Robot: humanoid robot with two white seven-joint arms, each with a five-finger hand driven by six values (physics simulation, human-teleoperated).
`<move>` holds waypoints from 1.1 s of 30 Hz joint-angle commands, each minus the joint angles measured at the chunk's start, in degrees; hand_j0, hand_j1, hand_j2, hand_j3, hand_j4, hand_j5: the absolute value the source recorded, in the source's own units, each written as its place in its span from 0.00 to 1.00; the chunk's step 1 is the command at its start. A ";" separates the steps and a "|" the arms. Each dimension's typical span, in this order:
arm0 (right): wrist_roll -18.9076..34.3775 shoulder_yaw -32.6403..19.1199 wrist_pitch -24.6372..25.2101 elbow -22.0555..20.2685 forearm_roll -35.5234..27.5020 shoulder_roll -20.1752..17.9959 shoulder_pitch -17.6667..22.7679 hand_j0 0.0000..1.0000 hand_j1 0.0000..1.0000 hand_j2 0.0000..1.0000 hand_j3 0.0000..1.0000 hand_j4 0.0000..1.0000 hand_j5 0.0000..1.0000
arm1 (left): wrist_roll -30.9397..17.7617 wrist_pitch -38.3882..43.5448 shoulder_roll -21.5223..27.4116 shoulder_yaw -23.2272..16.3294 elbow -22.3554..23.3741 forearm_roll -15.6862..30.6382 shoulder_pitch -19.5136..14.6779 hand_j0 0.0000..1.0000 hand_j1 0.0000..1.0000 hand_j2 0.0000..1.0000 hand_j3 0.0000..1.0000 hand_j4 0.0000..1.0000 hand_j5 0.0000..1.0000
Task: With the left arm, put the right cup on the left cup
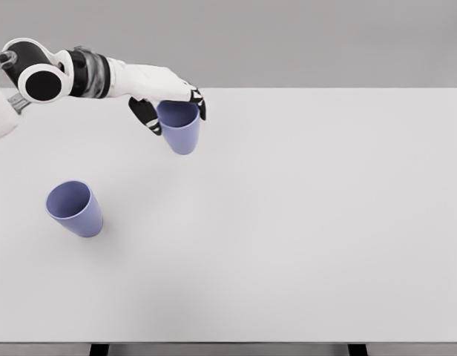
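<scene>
A blue cup (180,127) sits at the far left of the white table (303,222), upright, with the left hand (165,96) wrapped around its rim, fingers curled on both sides. A second blue cup (74,208) stands nearer and further left, apart.

Matt plastic-looking cups (75,208) (both periwinkle); smooth matt white table (303,222).

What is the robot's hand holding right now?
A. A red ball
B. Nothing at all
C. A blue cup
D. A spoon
C. The left hand has its fingers wrapped around the rim of a blue cup, while the other blue cup stands alone on the table.
</scene>
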 commanded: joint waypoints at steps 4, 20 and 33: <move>0.01 0.00 0.00 0.04 0.00 0.00 -0.09 1.00 1.00 1.00 1.00 1.00 1.00 | 0.02 0.07 3.25 0.27 -3.76 1.24 -0.26 0.67 0.67 0.67 0.67 0.67 0.67; 0.01 0.00 0.00 0.04 -0.08 0.00 -0.09 1.00 1.00 1.00 1.00 1.00 1.00 | 0.02 -0.10 11.60 0.27 -12.11 4.41 -1.93 0.65 0.65 0.65 0.65 0.65 0.65; 0.01 0.00 0.00 -0.05 0.00 0.00 -0.09 1.00 1.00 1.00 1.00 1.00 1.00 | 0.02 -0.10 17.14 0.27 -17.03 5.37 -2.46 0.66 0.66 0.66 0.66 0.66 0.66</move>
